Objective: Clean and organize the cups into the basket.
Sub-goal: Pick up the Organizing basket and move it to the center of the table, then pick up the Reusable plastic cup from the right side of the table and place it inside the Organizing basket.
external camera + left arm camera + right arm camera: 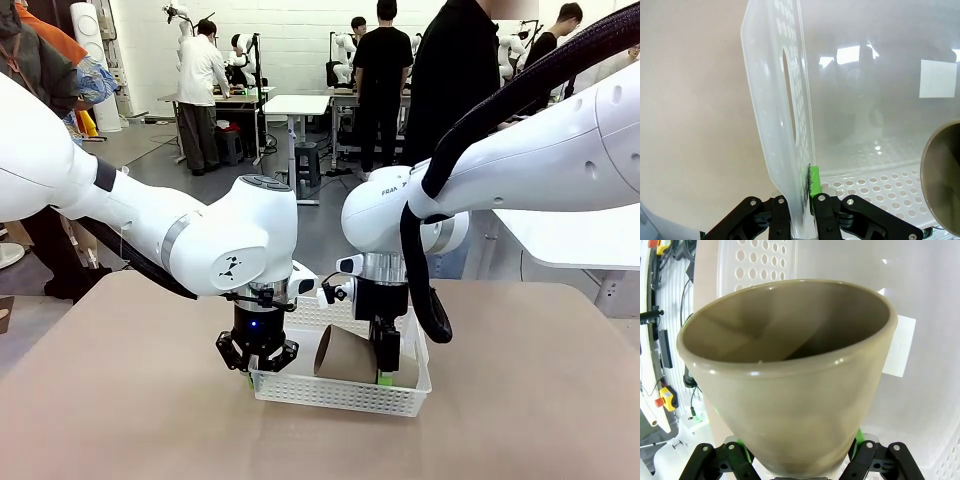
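Note:
The white lattice basket (pixel 340 395) sits on the table near its middle. My left gripper (pixel 257 372) is shut on the basket's left end wall (pixel 775 100), just below the handle cut-out, with a green pad (pixel 814 181) pressed on the inner face. A beige-brown cup (pixel 345 355) is tilted inside the basket, mouth toward the left. My right gripper (pixel 388 372) is open around its narrow base end. In the right wrist view the cup (pixel 790 405) sits between the fingers (pixel 735 455), its open mouth facing the camera. Its rim (pixel 942 175) shows at the right edge of the left wrist view.
The tan table (pixel 120 400) spreads wide on both sides of the basket. A person in black (pixel 455 70) stands at the far side. A white table (pixel 570 240) lies to the far right.

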Action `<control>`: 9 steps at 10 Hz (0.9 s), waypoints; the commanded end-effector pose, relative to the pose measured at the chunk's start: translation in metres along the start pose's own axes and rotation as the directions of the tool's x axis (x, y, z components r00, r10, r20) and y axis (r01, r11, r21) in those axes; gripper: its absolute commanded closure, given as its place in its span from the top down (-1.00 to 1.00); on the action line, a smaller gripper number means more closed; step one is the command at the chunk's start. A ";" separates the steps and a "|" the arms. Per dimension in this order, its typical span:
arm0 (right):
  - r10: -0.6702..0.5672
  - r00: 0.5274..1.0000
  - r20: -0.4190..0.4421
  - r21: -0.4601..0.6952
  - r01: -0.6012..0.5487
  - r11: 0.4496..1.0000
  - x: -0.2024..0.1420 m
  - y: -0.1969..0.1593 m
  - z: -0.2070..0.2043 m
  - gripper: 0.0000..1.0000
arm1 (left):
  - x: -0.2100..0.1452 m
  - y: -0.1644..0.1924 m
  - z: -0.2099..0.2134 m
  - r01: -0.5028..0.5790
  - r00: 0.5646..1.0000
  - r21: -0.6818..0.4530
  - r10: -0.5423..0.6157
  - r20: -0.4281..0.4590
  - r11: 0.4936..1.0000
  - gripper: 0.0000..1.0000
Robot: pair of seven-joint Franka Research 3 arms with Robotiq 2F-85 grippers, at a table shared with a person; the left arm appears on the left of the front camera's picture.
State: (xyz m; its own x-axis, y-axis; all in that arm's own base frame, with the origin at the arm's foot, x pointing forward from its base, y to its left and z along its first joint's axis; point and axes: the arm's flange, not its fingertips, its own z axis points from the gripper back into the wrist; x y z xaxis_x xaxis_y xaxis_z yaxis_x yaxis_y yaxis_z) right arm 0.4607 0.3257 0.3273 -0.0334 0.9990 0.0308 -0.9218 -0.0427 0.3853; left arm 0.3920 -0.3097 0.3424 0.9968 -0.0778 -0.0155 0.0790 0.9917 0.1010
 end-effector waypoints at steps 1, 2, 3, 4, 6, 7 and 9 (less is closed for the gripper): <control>-0.038 0.999 -0.038 -0.033 0.037 0.999 -0.006 0.015 -0.011 0.62 | -0.002 0.000 -0.002 0.000 1.000 0.010 0.000 -0.006 1.000 -1.00; -0.039 0.998 -0.039 -0.042 0.037 0.998 -0.007 0.018 -0.012 0.62 | -0.002 0.000 -0.002 0.000 1.000 0.010 0.000 -0.006 1.000 -1.00; -0.038 0.999 -0.038 -0.054 0.036 0.998 -0.009 0.022 -0.012 0.62 | -0.002 0.000 -0.002 0.000 1.000 0.010 0.000 -0.006 1.000 -1.00; -0.036 0.999 -0.025 -0.061 0.035 0.998 -0.012 0.023 -0.010 0.90 | -0.002 0.000 -0.002 0.000 1.000 0.010 0.000 -0.006 1.000 -1.00; -0.035 0.999 -0.015 -0.078 0.033 0.996 -0.013 0.023 -0.008 1.00 | -0.002 0.000 -0.002 0.000 1.000 0.010 0.000 -0.006 1.000 -1.00; -0.034 0.999 -0.012 -0.085 0.033 0.996 -0.013 0.022 -0.008 1.00 | -0.002 0.000 -0.002 0.000 1.000 0.010 0.000 -0.006 1.000 -1.00; -0.027 1.000 -0.004 -0.097 0.027 0.995 -0.014 0.022 -0.007 1.00 | -0.002 0.000 -0.002 0.000 1.000 0.010 0.000 -0.006 1.000 -1.00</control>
State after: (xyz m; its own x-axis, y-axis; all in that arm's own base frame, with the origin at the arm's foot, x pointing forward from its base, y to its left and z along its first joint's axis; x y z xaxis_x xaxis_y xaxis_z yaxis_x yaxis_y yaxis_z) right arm 0.4476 0.3155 0.3331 -0.0099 0.9994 0.0341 -0.9488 -0.0201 0.3153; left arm 0.3912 -0.3104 0.3422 0.9967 -0.0799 -0.0164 0.0812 0.9915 0.1016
